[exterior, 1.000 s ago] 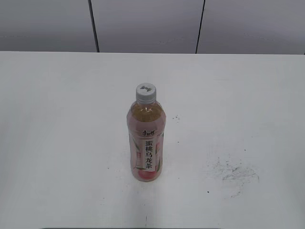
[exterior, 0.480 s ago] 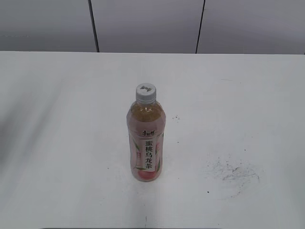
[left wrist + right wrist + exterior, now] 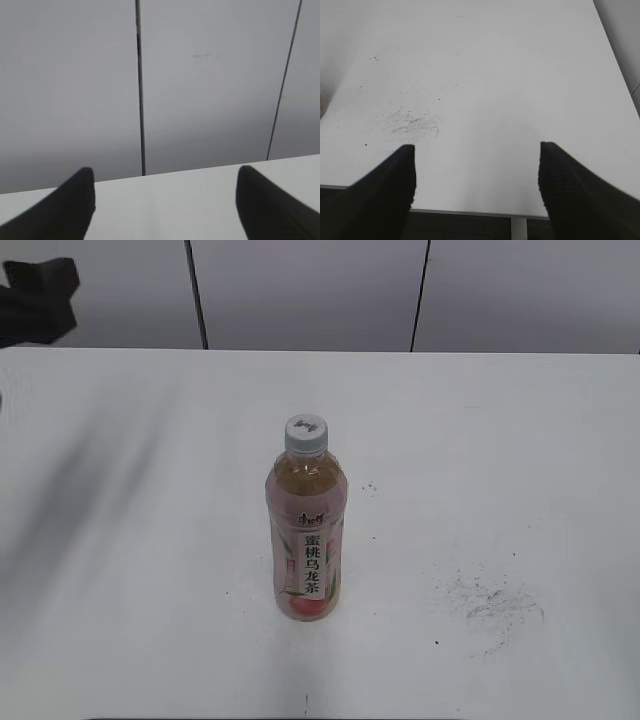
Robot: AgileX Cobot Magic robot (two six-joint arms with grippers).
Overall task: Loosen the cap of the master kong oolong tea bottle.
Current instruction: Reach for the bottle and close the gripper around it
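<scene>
Far left, the black left gripper [image 3: 165, 200] hangs with its jaws spread and empty, aimed at the grey wall, so it is not lined up on anything. The clear plastic tea bottle with the pink peach label [image 3: 306, 540] stands upright mid-table, its small white screw cap [image 3: 306, 435] untouched, free to be approached from either side. On the right, the black right gripper [image 3: 476, 175] waits wide open and empty over the white table [image 3: 485, 75] near some dark scuff marks [image 3: 410, 122], well apart from the bottle.

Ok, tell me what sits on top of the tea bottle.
A white-grey cap with a small dark logo sits on the upright bottle, nothing gripping it. The threads and mouth beneath the cap are covered.
</scene>
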